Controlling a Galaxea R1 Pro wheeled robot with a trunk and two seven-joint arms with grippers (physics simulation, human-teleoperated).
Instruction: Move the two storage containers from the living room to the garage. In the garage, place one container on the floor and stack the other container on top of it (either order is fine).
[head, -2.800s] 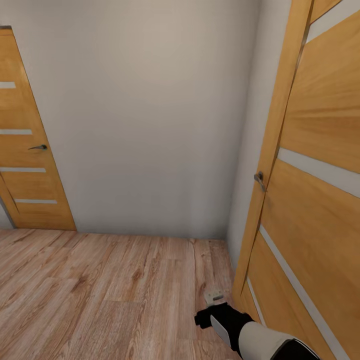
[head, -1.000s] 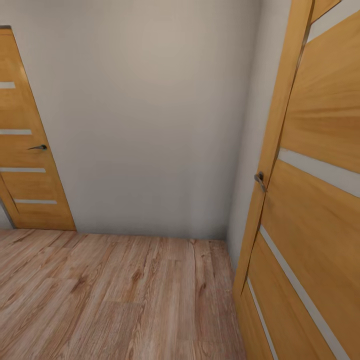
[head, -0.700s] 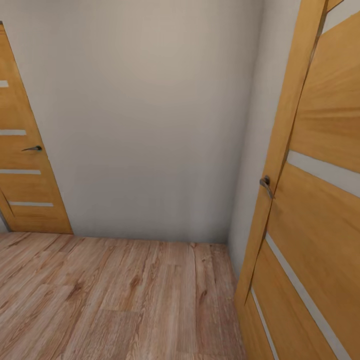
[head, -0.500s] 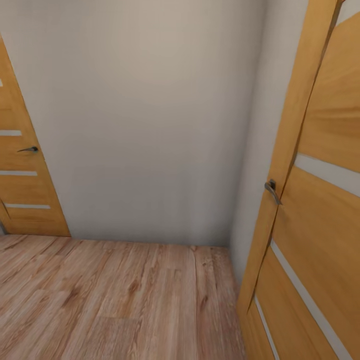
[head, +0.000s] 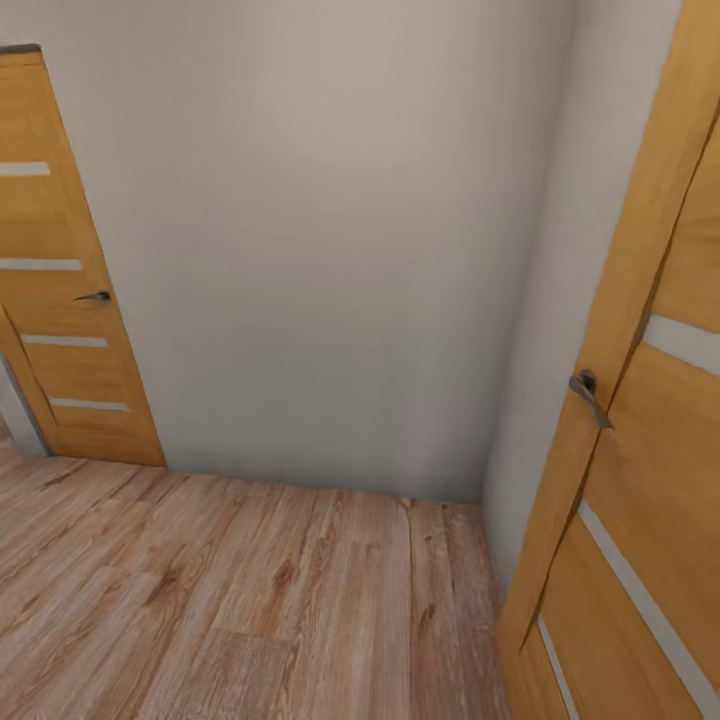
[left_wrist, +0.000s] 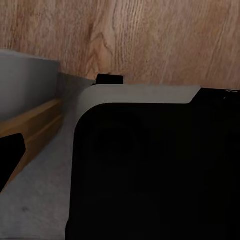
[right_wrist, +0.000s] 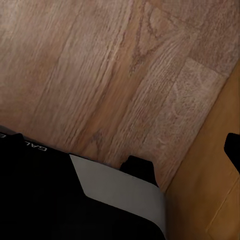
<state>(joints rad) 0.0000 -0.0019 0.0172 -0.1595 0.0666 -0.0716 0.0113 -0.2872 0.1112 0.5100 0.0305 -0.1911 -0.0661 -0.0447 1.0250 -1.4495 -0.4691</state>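
Note:
The two storage containers are out of view. I face a corner of a room with light wood-plank flooring (head: 250, 590), not the garage's floor. One dark fingertip (left_wrist: 9, 155) of my left gripper sits at the picture's edge, beside my own black and grey base (left_wrist: 150, 165). A dark fingertip (right_wrist: 233, 149) of my right gripper likewise sits at the edge, above the planks and beside an orange wooden door (right_wrist: 210, 200). Both grippers are open and hold nothing.
A plain white wall (head: 330, 250) stands straight ahead. A closed orange wooden door (head: 60, 280) with a lever handle (head: 95, 296) is at the left. A second such door (head: 650, 450) with a handle (head: 588, 392) stands very close on the right.
My right arm, low in the head view 2.8 s ago, has left that view. The camera has moved, so the right door sits further right in the picture.

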